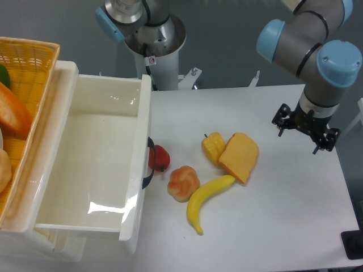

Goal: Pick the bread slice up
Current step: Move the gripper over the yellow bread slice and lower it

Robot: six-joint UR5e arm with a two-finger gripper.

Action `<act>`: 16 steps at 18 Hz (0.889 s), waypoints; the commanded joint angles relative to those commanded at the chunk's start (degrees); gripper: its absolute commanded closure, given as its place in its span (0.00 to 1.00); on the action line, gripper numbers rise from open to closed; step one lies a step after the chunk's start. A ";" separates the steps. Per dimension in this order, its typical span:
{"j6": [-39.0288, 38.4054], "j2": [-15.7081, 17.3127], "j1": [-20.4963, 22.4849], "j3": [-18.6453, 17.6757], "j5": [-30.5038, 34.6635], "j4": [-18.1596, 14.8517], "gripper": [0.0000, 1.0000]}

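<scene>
The bread slice (240, 156) is an orange-tan toast with a darker crust. It lies flat on the white table near the middle, with its lower left edge close to the tip of a banana. My gripper (306, 126) hangs to the right of it and a little further back, well apart from it. The blue-capped wrist above the gripper leaves its black fingers in view. The jaws stand wide open. Nothing shows in the gripper.
A small yellow lumpy toy (213, 146) touches the slice's left side. A yellow banana (207, 199), a pale knotted bun (183, 182) and a red toy (160, 157) lie to the left. A white bin (144, 130) and a yellow basket (28, 62) stand at far left.
</scene>
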 joint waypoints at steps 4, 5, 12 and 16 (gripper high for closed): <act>-1.31 0.26 -0.44 -1.14 0.08 0.00 0.00; -2.19 0.61 -0.52 -2.19 0.00 0.00 0.00; -11.24 5.97 -0.70 -12.91 -0.09 5.89 0.00; -15.10 6.59 -2.28 -15.37 -1.23 5.71 0.00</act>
